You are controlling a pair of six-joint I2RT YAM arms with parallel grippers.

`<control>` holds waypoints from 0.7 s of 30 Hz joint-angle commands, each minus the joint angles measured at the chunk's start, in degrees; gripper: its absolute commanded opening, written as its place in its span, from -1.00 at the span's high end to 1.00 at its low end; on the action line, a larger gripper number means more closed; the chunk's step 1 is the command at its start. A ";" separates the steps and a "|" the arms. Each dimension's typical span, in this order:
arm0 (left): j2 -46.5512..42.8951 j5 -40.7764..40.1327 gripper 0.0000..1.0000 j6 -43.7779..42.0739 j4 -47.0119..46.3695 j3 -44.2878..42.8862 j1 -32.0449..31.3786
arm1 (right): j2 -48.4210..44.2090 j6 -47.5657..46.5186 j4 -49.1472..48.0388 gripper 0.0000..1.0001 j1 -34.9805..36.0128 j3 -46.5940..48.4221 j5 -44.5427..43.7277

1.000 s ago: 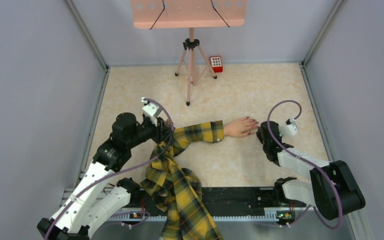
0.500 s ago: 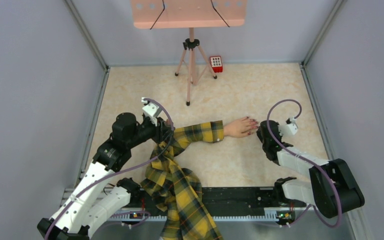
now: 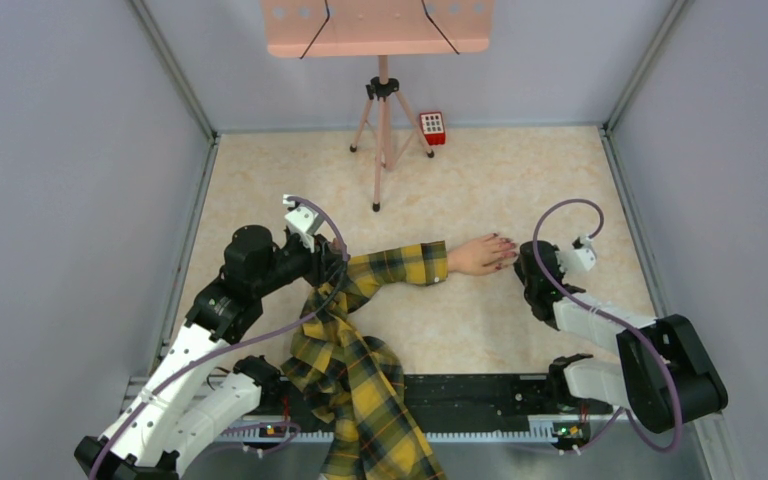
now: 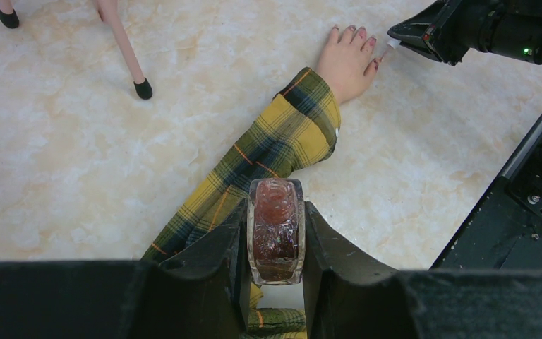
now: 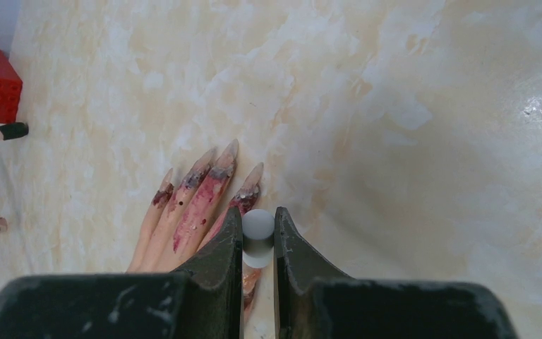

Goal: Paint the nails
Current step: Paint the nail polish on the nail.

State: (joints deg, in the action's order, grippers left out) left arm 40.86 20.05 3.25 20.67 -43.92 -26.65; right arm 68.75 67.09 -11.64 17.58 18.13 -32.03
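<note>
Left end effector [image 4: 275,210] is clamped shut on a small glass bottle [image 4: 275,240] of dark red liquid, right by the plaid sleeve [image 4: 282,145]. The fingers leave the bottle's outline in view.

Right end effector [image 5: 257,217] is pinched on a short white-grey cylinder [image 5: 257,239], whose lower part is hidden between the fingers. From the left wrist we see a white tip sticking out of it, right at the fingertips, but we can't confirm contact.

The mannequin hand [image 3: 475,256] lies flat mid-counter [image 3: 480,180] between both arms. The nails [image 5: 220,171] point toward the right end effector. They're dark red, with red smeared down the fingers too.

Further back we see a tripod [image 3: 383,130], a red keypad box [image 3: 432,127] and a pink board [image 3: 375,25] cut off by the top edge.
</note>
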 commanded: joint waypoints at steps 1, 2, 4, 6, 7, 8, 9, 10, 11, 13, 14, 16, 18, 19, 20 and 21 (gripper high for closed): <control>-0.95 -0.19 1.00 -0.23 -2.30 -1.29 0.11 | -0.04 0.88 -3.01 1.00 0.12 2.30 -1.56; -1.02 -0.17 1.00 -0.24 -2.30 -1.28 0.18 | -0.08 0.93 -3.11 1.00 0.16 2.34 -1.55; -1.04 -0.25 1.00 -0.25 -2.23 -1.29 0.11 | -0.10 1.14 -3.21 1.00 0.12 2.27 -1.54; -1.10 -0.27 1.00 -0.26 -2.28 -1.34 0.11 | -0.14 1.20 -3.29 1.00 0.17 2.29 -1.68; -1.13 -0.30 1.00 -0.26 -2.26 -1.30 0.11 | -0.13 1.28 -3.26 1.00 0.17 2.32 -1.78; -1.08 -0.30 1.00 -0.26 -2.27 -1.26 0.16 | -0.19 1.23 -3.29 1.00 0.17 2.32 -1.86; -1.07 -0.35 1.00 -0.24 -2.29 -1.25 0.14 | -0.12 1.28 -3.28 1.00 0.17 2.27 -1.97; -1.05 -0.29 1.00 -0.25 -2.30 -1.25 0.13 | -0.14 1.39 -3.23 1.00 0.10 2.27 -2.02; -1.09 -0.28 1.00 -0.21 -2.32 -1.27 0.12 | -0.04 1.38 -3.25 1.00 0.16 2.29 -2.03; -1.19 -0.29 1.00 -0.20 -2.25 -1.30 0.18 | 0.01 1.58 -3.30 1.00 0.16 2.27 -2.07; -1.19 -0.40 1.00 -0.25 -2.21 -1.27 0.12 | -0.02 1.63 -3.45 1.00 0.16 2.26 -2.06; -1.14 -0.49 1.00 -0.23 -2.24 -1.26 0.11 | -0.02 1.79 -3.71 1.00 0.15 2.21 -2.07; -1.17 -0.41 1.00 -0.24 -2.16 -1.27 0.16 | 0.14 1.77 -3.89 1.00 0.16 2.26 -2.28; -1.19 -0.37 1.00 -0.25 -2.18 -1.29 0.12 | 0.27 1.81 -3.79 1.00 0.17 2.29 -2.33; -1.14 -0.42 1.00 -0.26 -2.21 -1.26 0.11 | 0.43 1.74 -3.83 1.00 0.16 2.34 -2.40; -1.14 -0.44 1.00 -0.24 -2.20 -1.27 0.11 | 0.53 1.83 -3.83 1.00 0.17 2.37 -2.46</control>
State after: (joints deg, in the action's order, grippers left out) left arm 40.60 19.97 3.25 20.69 -43.92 -26.68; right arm 68.77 68.20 -13.32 17.58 18.13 -32.99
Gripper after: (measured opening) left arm 0.317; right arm 0.093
